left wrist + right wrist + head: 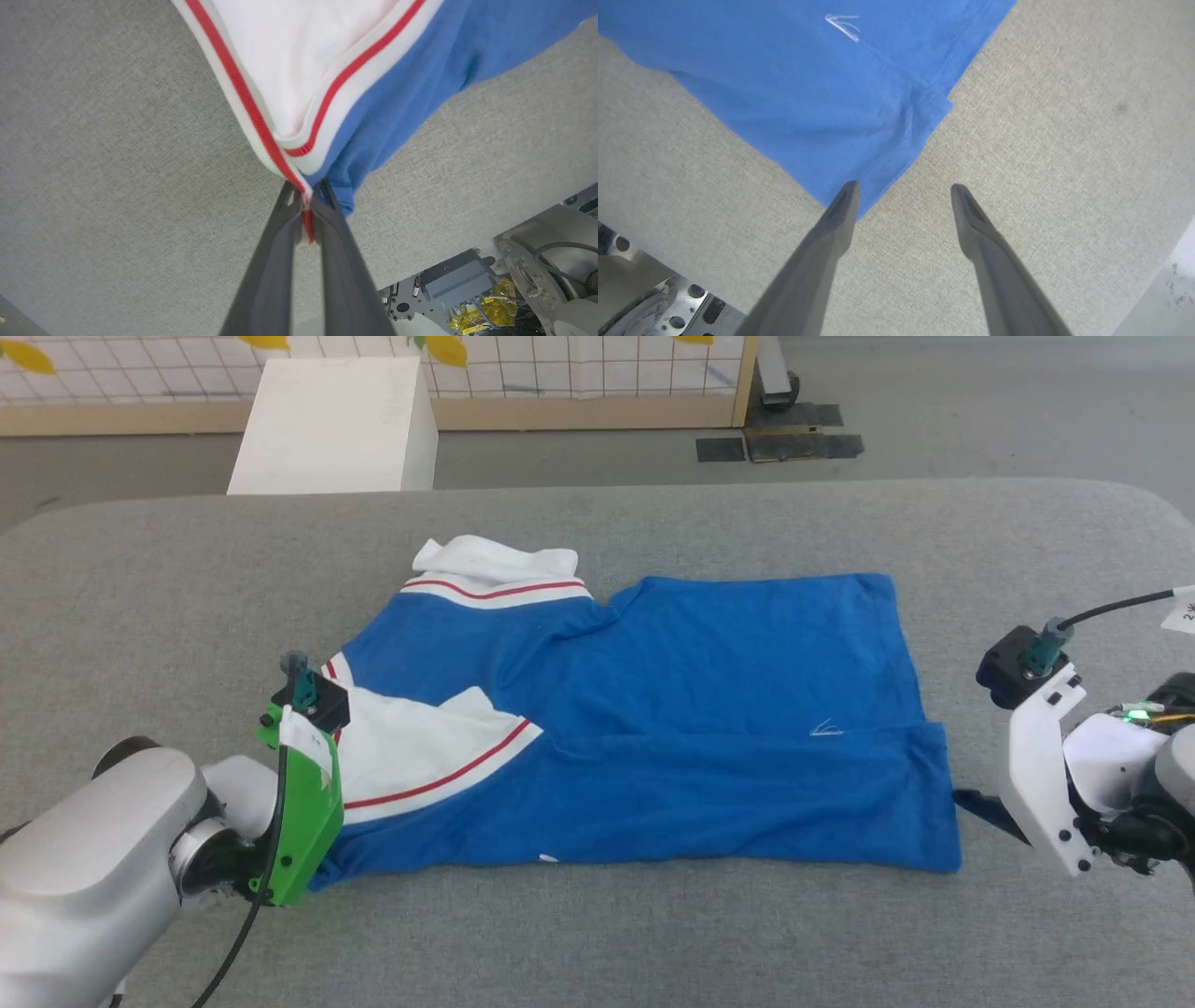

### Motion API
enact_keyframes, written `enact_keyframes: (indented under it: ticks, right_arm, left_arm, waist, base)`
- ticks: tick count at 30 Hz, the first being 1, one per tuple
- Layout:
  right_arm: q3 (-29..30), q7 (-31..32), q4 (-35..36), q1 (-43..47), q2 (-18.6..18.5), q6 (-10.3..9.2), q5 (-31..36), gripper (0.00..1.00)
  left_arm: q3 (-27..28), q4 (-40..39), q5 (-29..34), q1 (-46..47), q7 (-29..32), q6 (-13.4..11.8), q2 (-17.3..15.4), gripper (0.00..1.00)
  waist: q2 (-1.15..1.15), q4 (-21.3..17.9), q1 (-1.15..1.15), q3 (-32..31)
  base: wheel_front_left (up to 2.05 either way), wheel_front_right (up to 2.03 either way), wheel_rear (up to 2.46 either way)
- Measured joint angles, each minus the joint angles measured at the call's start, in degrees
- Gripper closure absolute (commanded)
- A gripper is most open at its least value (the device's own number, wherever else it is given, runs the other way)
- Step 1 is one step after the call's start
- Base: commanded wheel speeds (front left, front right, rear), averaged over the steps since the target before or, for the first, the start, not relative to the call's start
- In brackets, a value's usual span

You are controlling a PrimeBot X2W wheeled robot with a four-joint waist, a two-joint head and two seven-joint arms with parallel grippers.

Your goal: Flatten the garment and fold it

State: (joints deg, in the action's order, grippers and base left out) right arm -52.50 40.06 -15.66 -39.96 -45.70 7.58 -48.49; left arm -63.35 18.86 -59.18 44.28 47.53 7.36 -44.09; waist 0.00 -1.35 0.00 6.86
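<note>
Pinching the red-striped white trim, the left gripper [307, 196] is clamping the garment [709, 709] at its near left corner. That garment is lying mostly flat on the grey table [597, 933], its long axis running from arm to arm. Its near right hem corner is sitting just beside the right gripper [903, 193], whose fingers are standing apart and empty.

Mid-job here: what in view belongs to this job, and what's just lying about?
Job: royal blue jersey shirt with white, red-striped sleeves; left gripper, shut on its sleeve trim; right gripper, open at its hem corner.
Lying about: white box beyond the grey fabric table; wire grid panel; black floor patches.
</note>
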Motion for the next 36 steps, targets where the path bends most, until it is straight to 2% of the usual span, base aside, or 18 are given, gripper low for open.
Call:
enact_keyframes:
  ticks: [4, 12, 19, 20, 21, 29, 36]
  right_arm:
    - [-1.44, 3.55, -2.91, -0.60, 0.60, -0.01, -4.53, 0.00]
    - [-2.13, 1.33, -11.93, -0.17, 6.84, -0.01, -7.90, 0.00]
    - [-4.04, -1.04, -13.14, -0.46, 6.97, 0.04, -8.62, 0.00]
    - [-4.57, -1.67, -13.00, -0.79, 6.79, 0.05, -8.58, 0.76]
    - [-5.41, -2.32, -12.73, -1.19, 6.61, 0.05, -8.48, 1.00]
    - [-9.64, -9.64, -10.96, -2.67, 5.50, -0.01, -7.43, 1.00]
    - [-11.68, -15.25, -5.47, -2.65, 1.07, -0.01, -7.93, 1.00]
  left_arm:
    - [-0.41, -0.26, 0.10, 0.76, -0.84, 0.00, 0.14, 1.00]
    - [-0.77, -0.27, 0.19, 3.48, -1.82, 0.00, 0.89, 1.00]
    - [-1.63, 0.98, 0.18, 4.24, -3.33, 0.00, 0.98, 1.00]
    - [-1.79, 1.14, 0.16, 4.23, -3.65, 0.00, 0.96, 1.00]
    - [-1.91, 1.32, 0.15, 4.23, -3.91, 0.00, 0.94, 1.00]
    - [-1.69, 3.15, -1.45, 2.46, -7.58, 0.00, 0.57, 1.00]
    - [-1.13, 1.25, -4.04, -0.09, -9.92, 0.00, -1.83, 1.00]
  waist:
    - [0.00, 0.48, 0.00, 1.08]
    - [0.00, 1.80, 0.00, 4.45]
    - [-0.01, 3.01, 0.00, 6.73]
    - [0.00, 3.01, 0.00, 6.83]
    - [-0.01, 2.92, 0.00, 6.83]
    - [0.00, 1.53, 0.00, 4.83]
    - [0.00, 1.01, 0.00, 1.00]
  base:
    - [0.00, 0.00, 0.00]
    - [0.00, 0.00, 0.00]
    - [0.00, 0.00, 0.00]
    - [0.00, 0.00, 0.00]
    - [0.00, 0.00, 0.00]
    - [0.00, 0.00, 0.00]
    - [0.00, 0.00, 0.00]
